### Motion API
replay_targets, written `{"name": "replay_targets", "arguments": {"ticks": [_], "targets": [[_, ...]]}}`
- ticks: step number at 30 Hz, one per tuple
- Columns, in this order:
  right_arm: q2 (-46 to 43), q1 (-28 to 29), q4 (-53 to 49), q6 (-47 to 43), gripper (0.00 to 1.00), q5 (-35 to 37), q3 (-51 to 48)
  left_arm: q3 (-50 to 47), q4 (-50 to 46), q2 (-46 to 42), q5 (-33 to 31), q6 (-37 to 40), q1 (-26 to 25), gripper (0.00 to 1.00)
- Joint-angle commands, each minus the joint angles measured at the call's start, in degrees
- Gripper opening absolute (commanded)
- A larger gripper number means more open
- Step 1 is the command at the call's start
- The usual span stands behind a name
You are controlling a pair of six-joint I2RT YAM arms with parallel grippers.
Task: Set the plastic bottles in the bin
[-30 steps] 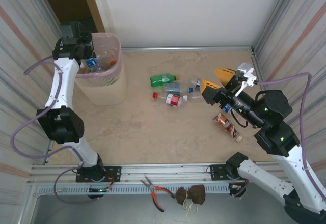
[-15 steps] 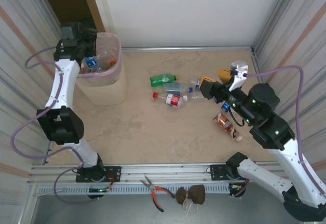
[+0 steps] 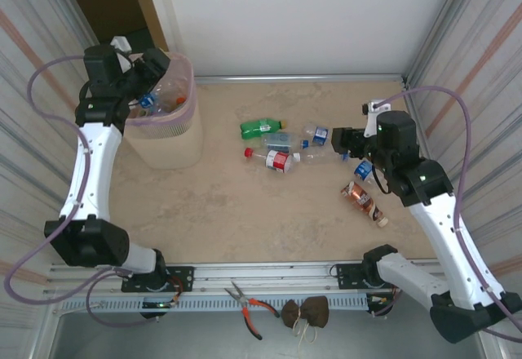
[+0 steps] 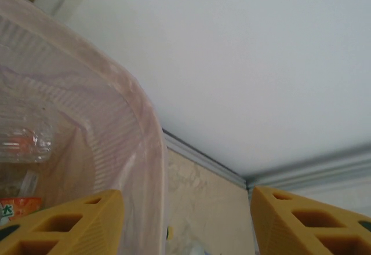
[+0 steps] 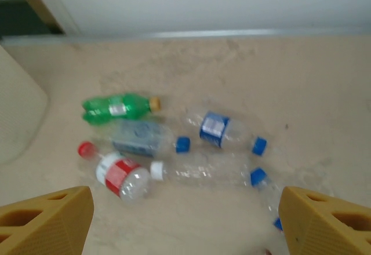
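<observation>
Top external: the left gripper [image 3: 152, 67], released and empty, is rising over the bin [image 3: 173, 143]; the right gripper [image 3: 337, 140], spread empty, is tilting down by the plastic bottles [image 3: 276, 142] lying right of the bin.

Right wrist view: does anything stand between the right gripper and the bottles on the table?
Nothing visible does. The right gripper is open, and the bottles lie in a cluster just ahead of it on the bare table.

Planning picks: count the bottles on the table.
7. Clustered together: green bottle, grey-label bottle, blue-label bottle, red-label bottle, white-capped bottle, blue-capped bottle. Orange-label bottle apart, nearer. Right arm may hide more.
</observation>
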Motion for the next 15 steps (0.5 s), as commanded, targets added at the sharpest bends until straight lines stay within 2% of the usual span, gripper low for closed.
{"name": "replay_targets", "arguments": {"ticks": [1, 7, 9, 11, 15], "targets": [[4.3, -0.9, -8.9, -9.3, 0.82, -2.4, 0.2, -3.9, 2.0, -3.9, 7.4, 9.0, -0.2, 0.6], [12.3, -0.3, -18.3, -20.1, 0.83, 0.3, 0.6, -11.1, 2.9, -10.5, 10.8, 13.6, -0.4, 0.61], [14.3, 2.7, -19.2, -21.7, 0.84, 5.2, -0.7, -12.4, 2.6, -12.4, 12.2, 15.1, -0.6, 0.61], [16.0, 4.4, -19.7, -22.8, 0.86, 7.0, -2.2, -13.3, 1.5, -14.1, 12.2, 16.3, -0.9, 0.61], [21.1, 4.6, -19.9, -21.6, 0.86, 11.1, -4.3, -15.4, 0.8, -17.2, 11.7, 16.4, -1.0, 0.62]]}}
